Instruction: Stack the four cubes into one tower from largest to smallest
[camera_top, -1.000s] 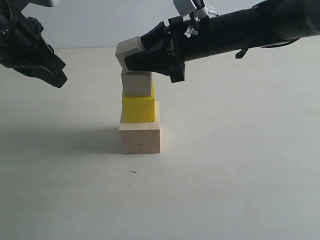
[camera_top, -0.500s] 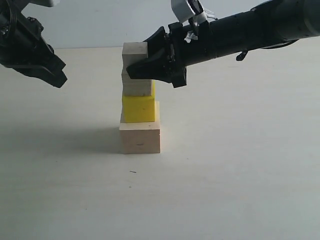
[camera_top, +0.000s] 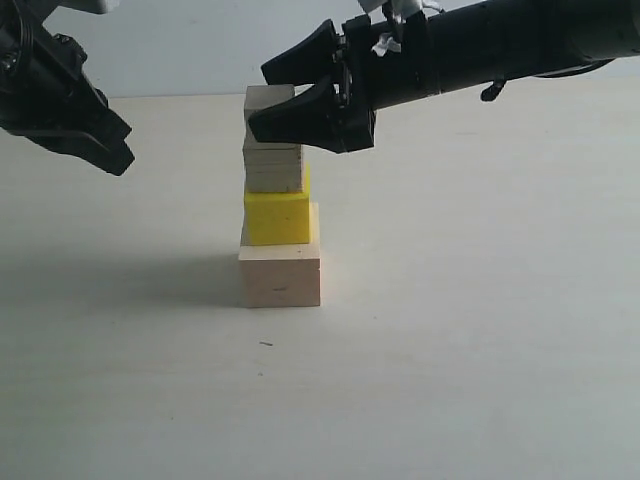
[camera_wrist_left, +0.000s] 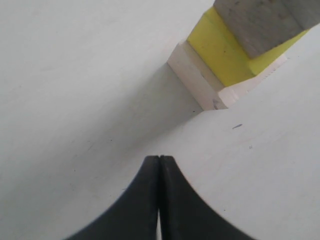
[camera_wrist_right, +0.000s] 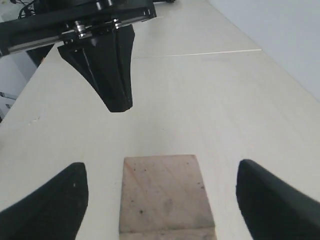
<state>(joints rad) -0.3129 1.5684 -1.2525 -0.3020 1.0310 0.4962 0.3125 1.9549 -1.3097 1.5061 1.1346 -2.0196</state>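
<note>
The small pale wooden cube (camera_top: 268, 98) tops the tower (camera_top: 274, 190), above the grain-lined cube (camera_top: 273, 168), yellow cube (camera_top: 277, 218) and large pale cube (camera_top: 280, 278) on the surface (camera_top: 480, 350). Light, rigid and smooth-faced, it is probably best gripped by opposite sides. The right pincer (camera_top: 260, 102) straddles it, released; the left pincer (camera_top: 115, 155) hangs aside, clenched on nothing.

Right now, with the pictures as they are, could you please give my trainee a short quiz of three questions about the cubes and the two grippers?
1. True or false: the left gripper is shut and holds nothing.
2. Which cube rests directly on the yellow cube? A the small pale cube; B the grain-lined cube; C none.
3. Fill in: the right gripper has its jaws ___ on either side of the small pale cube.
Key: 1 true; 2 B; 3 open.
</note>
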